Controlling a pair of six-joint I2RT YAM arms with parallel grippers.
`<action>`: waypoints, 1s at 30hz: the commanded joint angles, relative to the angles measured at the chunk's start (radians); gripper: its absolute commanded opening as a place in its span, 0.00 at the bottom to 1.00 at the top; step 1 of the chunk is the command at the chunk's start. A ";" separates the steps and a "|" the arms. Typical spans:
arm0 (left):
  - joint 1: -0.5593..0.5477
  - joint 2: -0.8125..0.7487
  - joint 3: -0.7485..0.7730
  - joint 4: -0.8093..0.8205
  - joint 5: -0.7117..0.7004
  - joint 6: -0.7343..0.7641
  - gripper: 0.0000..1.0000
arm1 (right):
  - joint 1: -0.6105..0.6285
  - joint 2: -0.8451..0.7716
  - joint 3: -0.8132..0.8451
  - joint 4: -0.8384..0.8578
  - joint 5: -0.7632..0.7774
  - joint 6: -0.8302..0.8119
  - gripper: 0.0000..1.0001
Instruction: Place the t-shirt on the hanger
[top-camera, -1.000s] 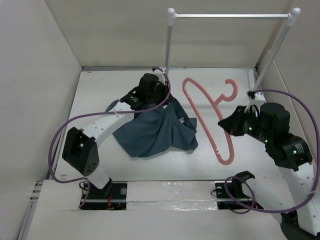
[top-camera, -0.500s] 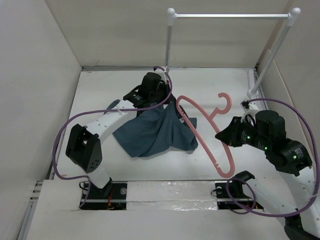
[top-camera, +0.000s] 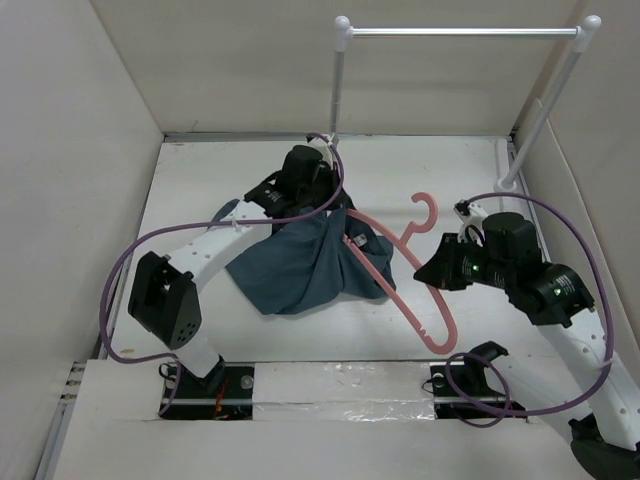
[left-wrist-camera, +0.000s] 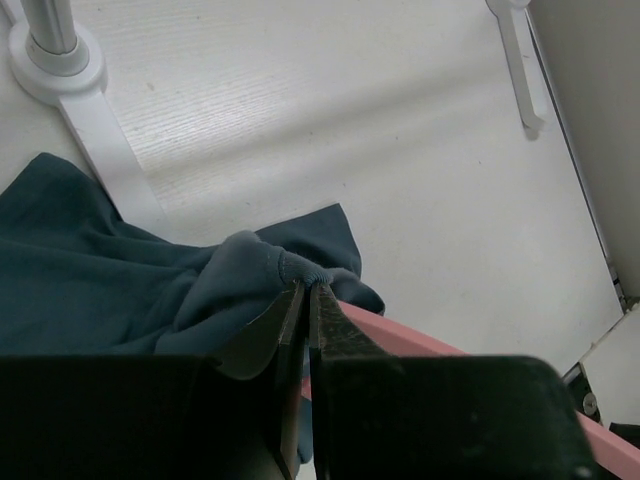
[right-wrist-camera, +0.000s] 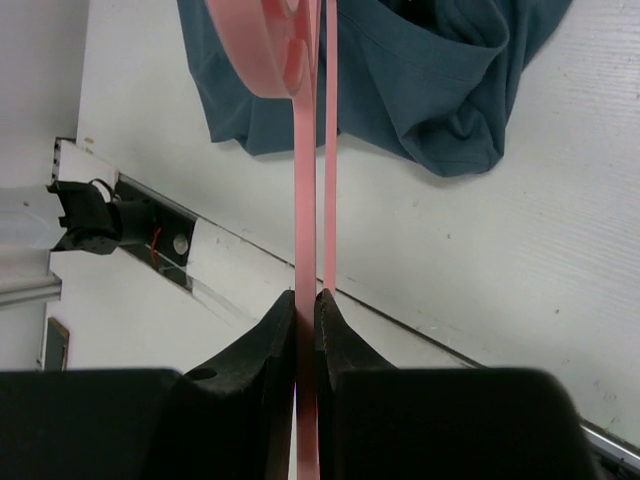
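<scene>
The dark teal-blue t-shirt (top-camera: 305, 265) lies bunched mid-table, one edge lifted. My left gripper (top-camera: 335, 205) is shut on a fold of the t-shirt's hem (left-wrist-camera: 290, 265), holding it up. The salmon-pink hanger (top-camera: 400, 265) is held off the table by my right gripper (top-camera: 428, 272), which is shut on its bar (right-wrist-camera: 308, 230). The hanger's left end lies under the shirt's lifted fold, close under my left gripper; a pink stretch of it (left-wrist-camera: 400, 340) shows in the left wrist view. Its hook (top-camera: 425, 208) points toward the back.
A white metal rail (top-camera: 460, 32) stands at the back on two posts (top-camera: 338, 90); its foot (left-wrist-camera: 70, 85) is close behind my left gripper. Cream walls close in on the left, back and right. Purple cables (top-camera: 120, 290) loop from both arms.
My right gripper has carried the hanger left and toward the front, so its left end now lies under the shirt's lifted fold. My left gripper has kept holding the shirt in place.
</scene>
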 joint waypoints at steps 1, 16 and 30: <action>-0.031 -0.088 0.065 0.002 0.014 0.013 0.00 | 0.015 0.006 -0.004 0.152 0.012 0.017 0.00; -0.031 -0.214 0.215 -0.079 0.056 0.047 0.00 | 0.289 0.300 0.134 0.491 0.120 -0.012 0.00; -0.028 -0.277 0.296 -0.185 0.094 0.004 0.00 | 0.217 0.209 -0.030 0.944 0.131 0.061 0.00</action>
